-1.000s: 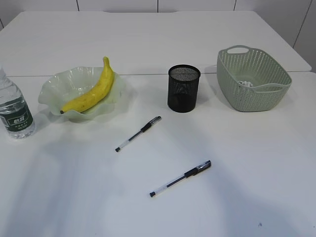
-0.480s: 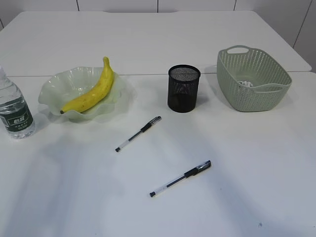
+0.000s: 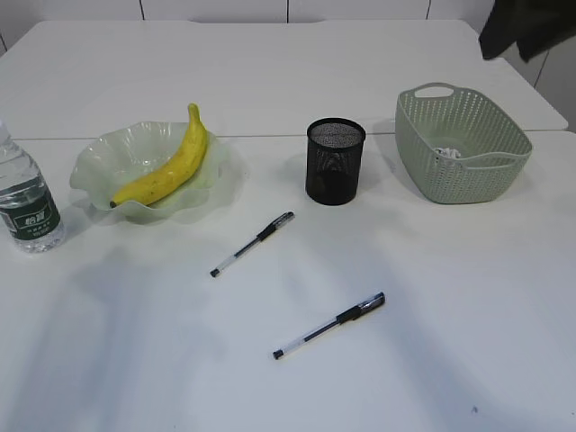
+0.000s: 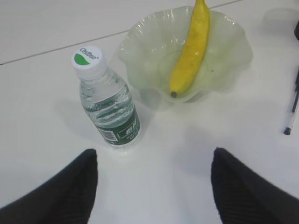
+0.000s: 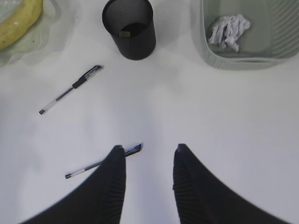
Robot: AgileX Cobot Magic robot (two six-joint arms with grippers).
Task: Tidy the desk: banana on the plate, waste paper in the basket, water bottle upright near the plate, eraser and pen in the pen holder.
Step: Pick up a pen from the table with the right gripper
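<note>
From the exterior camera we count one banana point(image 3: 168, 164) lying in one pale green plate point(image 3: 99, 153), one water bottle point(image 3: 27, 205) upright just left of the plate, one black mesh pen holder point(image 3: 335, 161), one green basket point(image 3: 461, 144) with a bit of white paper showing inside, and two pens on the table point(image 3: 450, 315): the upper pen point(image 3: 253, 244) and the lower pen point(image 3: 329, 326), both outside the holder.

In the left wrist camera we see the left gripper point(image 4: 152, 161) with its jaws spread wide and nothing between them, above bare table near the bottle and plate.

In the right wrist camera we see the right gripper point(image 5: 148, 150) with its jaws partly apart and holding nothing, its left finger over the lower pen's cap end. One crumpled waste paper point(image 5: 228, 30) lies in the basket, and one small pale object, perhaps the eraser point(image 5: 124, 33), sits in the holder.
</note>
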